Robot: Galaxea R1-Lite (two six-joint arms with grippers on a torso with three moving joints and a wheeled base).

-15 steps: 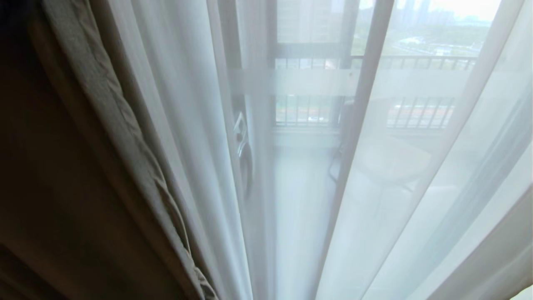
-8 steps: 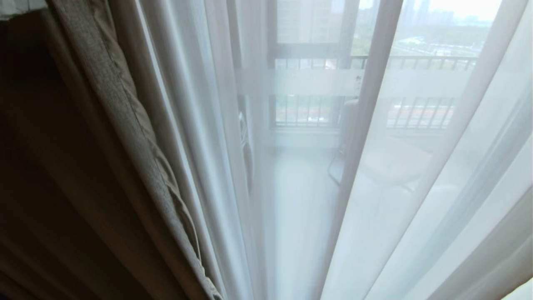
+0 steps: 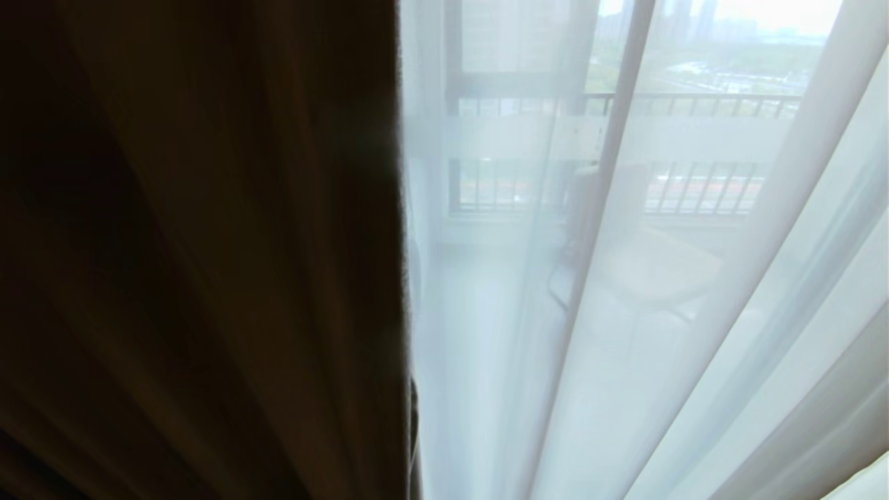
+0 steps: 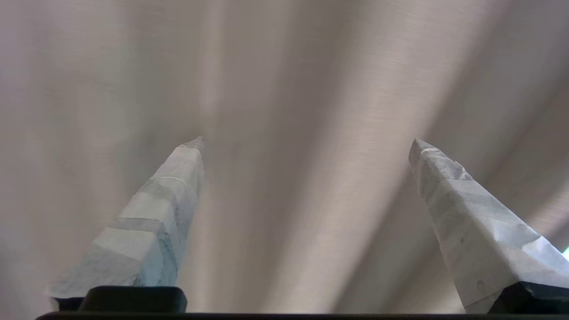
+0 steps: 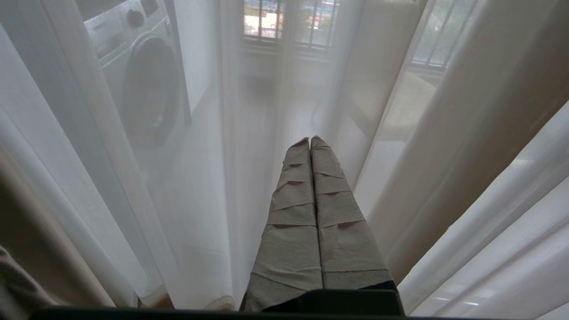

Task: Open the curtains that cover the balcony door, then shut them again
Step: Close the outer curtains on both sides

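Curtains (image 3: 208, 278) hang before the left hand (image 4: 306, 142), spread wide and empty; right hand (image 5: 310, 141) closed, empty.

Daylight fills the right half of the head view. At upper right a dark barred railing (image 3: 694, 104) crosses the frame, with hazy towers and greenery above it. Below the railing a pale chair (image 3: 653, 271) stands on the light balcony floor (image 3: 479, 312). At upper left of the right wrist view sits a white washing machine (image 5: 142, 84).

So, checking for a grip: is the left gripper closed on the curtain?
No, the left gripper is open, curtain ahead of it.
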